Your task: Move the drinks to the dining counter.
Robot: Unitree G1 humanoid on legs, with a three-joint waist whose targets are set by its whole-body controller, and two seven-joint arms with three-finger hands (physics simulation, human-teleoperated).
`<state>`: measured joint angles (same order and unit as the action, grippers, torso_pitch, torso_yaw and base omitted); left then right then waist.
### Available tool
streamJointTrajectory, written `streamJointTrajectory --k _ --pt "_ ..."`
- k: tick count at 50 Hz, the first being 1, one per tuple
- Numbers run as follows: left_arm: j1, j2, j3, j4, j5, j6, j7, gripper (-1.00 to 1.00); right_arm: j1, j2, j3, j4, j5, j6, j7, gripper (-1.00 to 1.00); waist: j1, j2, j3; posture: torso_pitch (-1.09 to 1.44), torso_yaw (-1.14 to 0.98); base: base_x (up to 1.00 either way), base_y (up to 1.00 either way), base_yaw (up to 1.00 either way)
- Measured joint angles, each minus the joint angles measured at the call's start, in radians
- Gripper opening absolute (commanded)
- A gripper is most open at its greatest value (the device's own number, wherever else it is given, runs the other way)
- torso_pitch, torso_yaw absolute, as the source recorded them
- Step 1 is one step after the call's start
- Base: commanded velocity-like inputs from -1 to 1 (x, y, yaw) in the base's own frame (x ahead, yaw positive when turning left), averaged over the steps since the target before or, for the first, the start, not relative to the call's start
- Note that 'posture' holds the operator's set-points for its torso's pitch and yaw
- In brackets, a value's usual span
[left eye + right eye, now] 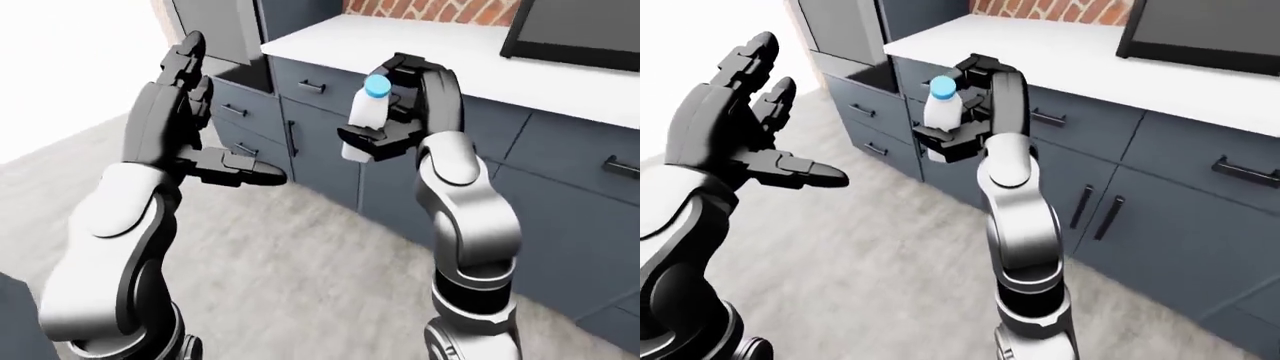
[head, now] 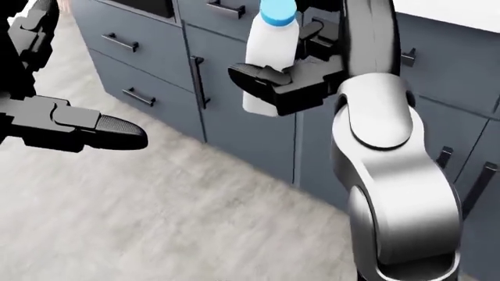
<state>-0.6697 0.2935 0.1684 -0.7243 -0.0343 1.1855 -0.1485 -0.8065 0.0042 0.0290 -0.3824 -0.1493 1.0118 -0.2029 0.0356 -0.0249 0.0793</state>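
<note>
Fingers of the right hand [image 2: 285,82] grip the white bottle [image 2: 269,55] upright, the left hand [image 1: 735,146] spread empty; best carried level and steady to the dining counter.

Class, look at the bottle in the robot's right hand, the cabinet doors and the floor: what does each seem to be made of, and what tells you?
Bottle: probably white plastic, opaque and smooth, with a blue cap.
Cabinet doors: matt blue-grey painted panels, maybe wood, with dark bar handles, likely metal.
Floor: pale grey streaked surface, possibly wood-look planks or stone; the render leaves it open.
</note>
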Motion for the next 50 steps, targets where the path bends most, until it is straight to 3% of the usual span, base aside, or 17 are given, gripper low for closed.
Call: streamJointTrajectory --k 1,2,5,7,12,18,21,24,28,34,36,37,40,42,50 --pt "-0.007 -0.001 -0.004 -0.007 -0.004 -0.002 -0.002 1.00 -0.004 -0.005 -0.006 0.005 -0.004 0.003 0.002 -0.97 -0.004 -0.015 0.002 0.00 0.00 0.00 0.00 1.00" --pt "-0.001 -0.010 -0.009 -0.018 -0.008 -0.008 -0.004 1.00 0.000 -0.012 -0.013 0.004 -0.010 0.003 0.004 -0.97 -0.015 -0.002 0.008 0.00 0.00 0.00 0.00 1.00" --pt "0.002 -0.003 -0.011 -0.009 -0.018 -0.004 -0.010 1.00 0.006 -0.014 -0.026 0.014 -0.033 0.009 0.005 -0.98 -0.010 -0.020 -0.026 0.00 0.00 0.00 0.00 1.00" --pt "-0.008 0.004 0.007 -0.006 -0.012 -0.005 -0.005 1.00 -0.006 -0.011 -0.017 0.007 -0.040 0.000 0.014 -0.98 -0.003 -0.019 -0.036 0.00 0.00 0.00 0.00 1.00" --pt "-0.018 0.006 0.011 -0.025 -0.003 -0.003 0.006 1.00 -0.011 -0.002 0.005 -0.015 -0.038 -0.025 0.043 -0.98 -0.006 0.015 -0.031 0.00 0.00 0.00 0.00 1.00" --pt "-0.016 0.005 0.000 -0.015 -0.015 0.005 0.000 1.00 0.004 -0.004 -0.006 0.007 -0.054 -0.012 0.058 -0.98 -0.020 0.062 -0.017 0.00 0.00 0.00 0.00 1.00" --pt "-0.018 0.006 0.002 -0.011 -0.014 0.006 0.001 1.00 0.006 -0.005 -0.008 0.008 -0.062 -0.007 0.063 -0.98 -0.021 0.093 -0.020 0.00 0.00 0.00 0.00 1.00" --pt "-0.028 0.013 0.009 -0.015 -0.010 0.009 0.005 1.00 -0.005 -0.001 -0.004 0.000 -0.066 -0.011 0.070 -0.97 -0.007 0.130 -0.038 0.00 0.00 0.00 0.00 1.00" --pt "-0.020 0.015 0.019 -0.013 -0.001 0.018 0.011 1.00 0.002 0.007 0.026 0.001 -0.054 -0.007 0.092 -0.97 0.007 0.078 -0.054 0.00 0.00 0.00 0.00 1.00" --pt "-0.021 0.012 0.009 -0.013 -0.001 0.013 0.010 1.00 -0.006 0.002 0.013 -0.008 -0.063 -0.010 0.100 -0.98 -0.007 -0.007 -0.017 0.00 0.00 0.00 0.00 1.00" --pt "-0.025 0.013 0.010 -0.008 0.000 0.012 0.010 1.00 -0.008 0.000 0.009 -0.007 -0.067 -0.013 0.101 -0.98 -0.013 -0.041 -0.019 0.00 0.00 0.00 0.00 1.00" --pt "-0.027 0.008 0.008 -0.008 0.001 0.009 0.010 1.00 -0.009 -0.004 0.005 -0.007 -0.069 -0.017 0.101 -0.98 -0.023 -0.048 -0.025 0.00 0.00 0.00 0.00 1.00" --pt "-0.012 0.001 -0.009 -0.005 -0.008 0.009 0.002 1.00 0.013 -0.007 -0.010 -0.003 -0.082 -0.013 0.096 -0.98 -0.018 -0.040 -0.025 0.00 0.00 0.00 0.00 1.00" --pt "-0.016 0.003 -0.006 -0.002 -0.011 0.011 -0.001 1.00 0.013 -0.006 -0.011 0.005 -0.087 -0.008 0.095 -0.97 -0.014 -0.022 -0.030 0.00 0.00 0.00 0.00 1.00" --pt "-0.027 0.001 -0.006 -0.003 -0.007 -0.015 0.004 1.00 0.013 -0.005 -0.010 -0.002 -0.088 -0.027 0.099 -0.98 -0.027 0.111 -0.036 0.00 0.00 0.00 0.00 1.00"
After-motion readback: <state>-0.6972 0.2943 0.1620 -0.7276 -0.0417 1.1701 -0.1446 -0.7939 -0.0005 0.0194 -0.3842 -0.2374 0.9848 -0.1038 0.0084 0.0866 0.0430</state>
